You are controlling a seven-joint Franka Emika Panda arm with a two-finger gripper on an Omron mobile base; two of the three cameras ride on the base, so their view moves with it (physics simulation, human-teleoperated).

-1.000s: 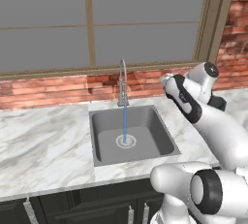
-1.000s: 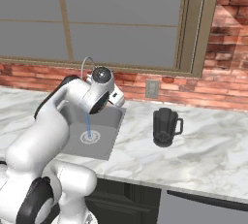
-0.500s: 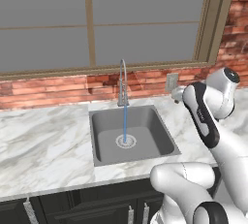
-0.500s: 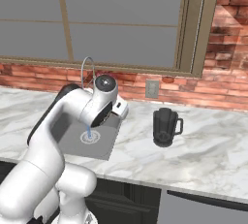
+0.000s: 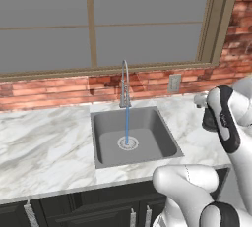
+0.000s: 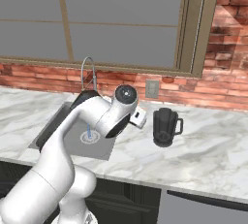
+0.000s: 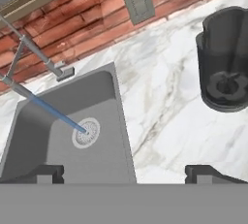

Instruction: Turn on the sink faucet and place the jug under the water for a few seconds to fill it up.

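The silver sink faucet (image 5: 124, 82) arches over the grey sink (image 5: 106, 142), and a thin blue stream of water (image 5: 127, 125) falls onto the drain. On the marble counter to the right of the basin stands the dark jug (image 6: 164, 127), upright. In the left base view my arm covers most of the jug (image 5: 208, 122). My gripper (image 6: 139, 118) hovers over the counter between sink and jug, a short way left of the jug. In the hand view the gripper (image 7: 125, 172) is open with nothing between its fingertips (image 7: 46, 173). There the jug (image 7: 225, 63) sits at the upper right and the water (image 7: 58, 114) at the left.
A grey wall outlet (image 6: 152, 88) sits on the brick wall behind the jug, under a wide window. Marble counter (image 6: 208, 155) stretches to both sides of the sink. Dark cabinet fronts (image 5: 74, 211) run below the counter's front edge.
My arm has swung right, from over the sink towards the jug. The water keeps running and the jug has not moved. The gripper stays open.
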